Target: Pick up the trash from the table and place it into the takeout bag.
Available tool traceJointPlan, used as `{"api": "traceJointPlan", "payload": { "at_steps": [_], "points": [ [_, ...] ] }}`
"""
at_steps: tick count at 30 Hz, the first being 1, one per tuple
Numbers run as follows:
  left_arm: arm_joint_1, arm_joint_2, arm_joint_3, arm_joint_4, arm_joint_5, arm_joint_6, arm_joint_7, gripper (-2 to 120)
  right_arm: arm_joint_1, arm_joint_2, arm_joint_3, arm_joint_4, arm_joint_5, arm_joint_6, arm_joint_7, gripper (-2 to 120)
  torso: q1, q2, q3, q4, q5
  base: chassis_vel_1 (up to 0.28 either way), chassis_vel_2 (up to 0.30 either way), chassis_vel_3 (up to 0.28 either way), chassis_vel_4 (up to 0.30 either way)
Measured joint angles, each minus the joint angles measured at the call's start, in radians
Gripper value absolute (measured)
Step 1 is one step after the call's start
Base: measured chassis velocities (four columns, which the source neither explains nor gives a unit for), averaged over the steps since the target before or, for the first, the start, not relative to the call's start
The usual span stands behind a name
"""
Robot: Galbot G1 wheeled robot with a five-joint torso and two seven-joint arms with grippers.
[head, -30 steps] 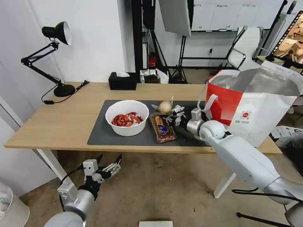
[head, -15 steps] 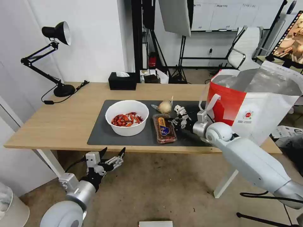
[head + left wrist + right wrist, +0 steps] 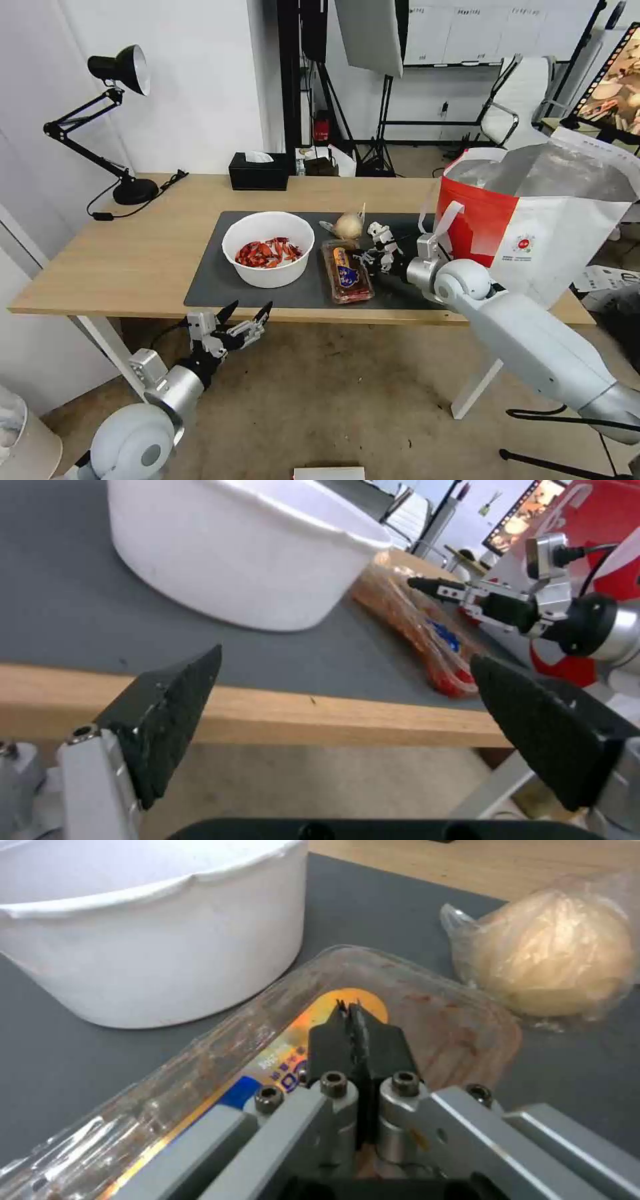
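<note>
Left gripper rose; right fingers pinch tray.

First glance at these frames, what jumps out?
The takeout bag, big, red and white with foil lining, stands open at the table's right end. On the dark mat, the white bowl of red shell scraps sits left of the clear tray, with the tan ball behind the tray. The right hand is shut at the tray's edge; the left hand is open just in front of the table's front edge.
</note>
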Motion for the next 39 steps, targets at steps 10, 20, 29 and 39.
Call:
{"api": "traceJointPlan", "payload": {
  "at_steps": [10,20,29,39],
  "points": [
    [-0.121,-0.044,0.046,0.024,-0.158,0.064,-0.008,100,0.020,0.019,-0.034,-0.026,-0.005,0.000,-0.006,0,0.000,0.000,0.000,0.0001,0.0002,0.000,0.000,0.000,0.000],
    [-0.288,-0.079,0.111,0.045,-0.306,0.222,-0.030,100,0.023,0.016,-0.041,-0.032,-0.026,-0.002,-0.012,0,0.000,0.000,0.000,0.0000,0.0003,0.000,0.000,0.000,0.000],
    [-0.392,-0.112,0.182,0.114,-0.366,0.273,-0.034,100,0.015,-0.001,-0.041,-0.016,-0.025,-0.003,-0.010,0,0.000,0.000,0.000,-0.0001,0.0002,0.000,0.000,0.000,0.000],
    [-0.475,-0.175,0.232,0.163,-0.363,0.319,-0.153,100,0.015,-0.003,-0.039,-0.011,-0.021,-0.003,-0.006,0,0.000,0.000,0.000,0.0000,0.0002,0.000,0.000,0.000,0.000]
  ]
}}
